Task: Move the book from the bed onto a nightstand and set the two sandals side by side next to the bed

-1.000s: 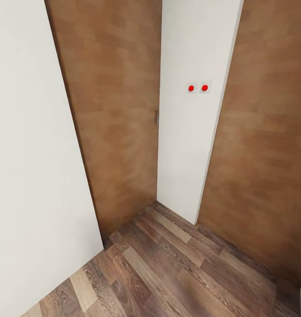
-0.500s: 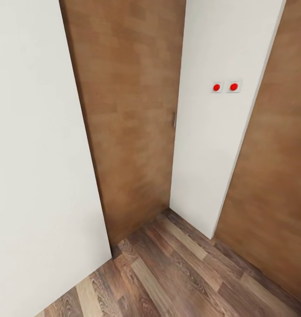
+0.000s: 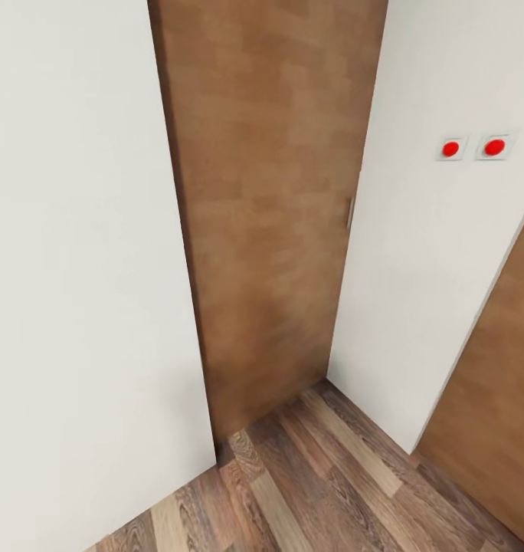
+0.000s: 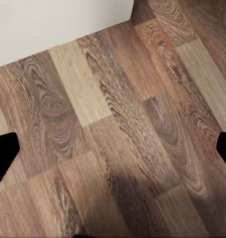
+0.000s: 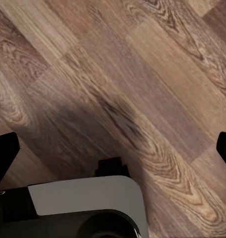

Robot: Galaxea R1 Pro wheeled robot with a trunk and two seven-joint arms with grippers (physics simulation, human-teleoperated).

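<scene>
A corner of white wall (image 3: 70, 268) and wood-plank floor (image 3: 316, 483) fills the head view. A brown wooden door (image 3: 270, 207) stands at centre, a second brown panel (image 3: 496, 429) at lower right. Two red-dotted wall switches (image 3: 473, 147) sit at upper right. Both wrist views look down on floorboards; the left gripper (image 4: 113, 153) and right gripper (image 5: 113, 148) seem spread wide, empty. A white and black robot part (image 5: 78, 208), perhaps the base, lies low in the right wrist view.

White walls (image 3: 78, 268), wood-plank floor (image 3: 323, 483).
</scene>
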